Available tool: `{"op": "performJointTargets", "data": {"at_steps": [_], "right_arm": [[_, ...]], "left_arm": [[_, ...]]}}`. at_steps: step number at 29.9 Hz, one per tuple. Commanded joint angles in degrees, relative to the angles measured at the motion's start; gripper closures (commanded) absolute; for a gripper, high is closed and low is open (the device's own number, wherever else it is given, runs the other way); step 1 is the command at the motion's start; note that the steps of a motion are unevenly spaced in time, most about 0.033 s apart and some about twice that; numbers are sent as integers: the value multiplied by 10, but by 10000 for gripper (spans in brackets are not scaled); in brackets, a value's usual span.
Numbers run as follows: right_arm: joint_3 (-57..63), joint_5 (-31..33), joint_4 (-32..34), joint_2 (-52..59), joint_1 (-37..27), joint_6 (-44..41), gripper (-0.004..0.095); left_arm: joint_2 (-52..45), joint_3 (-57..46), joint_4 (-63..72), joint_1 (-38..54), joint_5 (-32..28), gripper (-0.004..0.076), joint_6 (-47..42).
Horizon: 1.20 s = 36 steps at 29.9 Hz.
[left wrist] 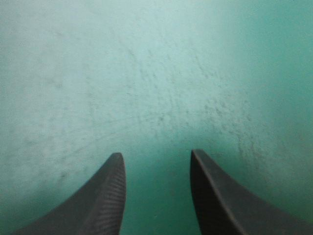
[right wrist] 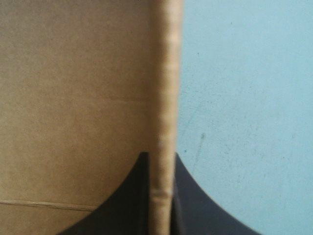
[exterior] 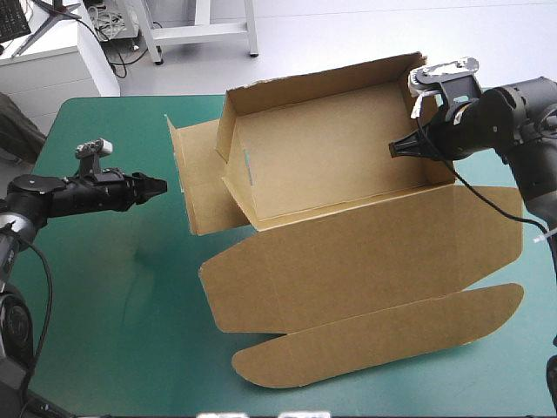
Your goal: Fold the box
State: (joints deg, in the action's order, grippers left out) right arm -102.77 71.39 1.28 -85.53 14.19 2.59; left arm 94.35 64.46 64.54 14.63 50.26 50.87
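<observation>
The brown box (exterior: 331, 165) stands in the far middle of the table as an open tray with its walls raised. Its lid (exterior: 365, 252) lies flat toward the front, ending in a rounded tongue flap (exterior: 374, 340). One side flap (exterior: 196, 183) sticks out loose at the box's left end. My right gripper (exterior: 396, 150) (right wrist: 161, 156) is shut on the box's right wall (right wrist: 166, 73), one finger inside the tray and one outside. My left gripper (exterior: 161, 185) (left wrist: 156, 154) hovers open over the teal-green cover (left wrist: 146, 73), just left of the loose flap, with nothing between its fingers.
The flat lid reaches nearly to the table's right edge (exterior: 535, 261). The tongue flap ends a short way from the front edge. Teal-green cover (exterior: 113, 287) stretches from the box to the table's left and front-left edges.
</observation>
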Motion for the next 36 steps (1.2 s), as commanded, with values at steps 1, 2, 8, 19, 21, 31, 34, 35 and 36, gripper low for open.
{"op": "performJointTargets", "data": {"at_steps": [1, 2, 8, 19, 21, 31, 34, 35, 36], "right_arm": [[-19, 5, -5, 24, -1, 2, 928], [-19, 5, -5, 24, -1, 2, 928], [-19, 5, -3, 24, -1, 9, 928], [-19, 5, 4, 24, -1, 17, 928], [-19, 3, 4, 24, -1, 17, 928], [-19, -5, 5, 23, -1, 17, 928], [-19, -6, 5, 23, -1, 17, 928], [-19, -7, 5, 23, -1, 17, 928], [-19, -7, 5, 23, -1, 17, 928]], "left_arm": [[-1, -11, 113, -2, 35, 428, 69], [5, -19, 127, -4, 43, 428, 74], [25, -57, 204, -49, 93, 428, 164], [26, -57, 363, -112, 234, 428, 233], [20, -57, 368, -113, 237, 428, 232], [-65, -54, 373, -135, 237, 428, 232], [-90, -54, 373, -135, 235, 428, 230], [-97, -54, 373, -135, 232, 428, 226], [-104, -54, 373, -135, 230, 428, 216]]}}
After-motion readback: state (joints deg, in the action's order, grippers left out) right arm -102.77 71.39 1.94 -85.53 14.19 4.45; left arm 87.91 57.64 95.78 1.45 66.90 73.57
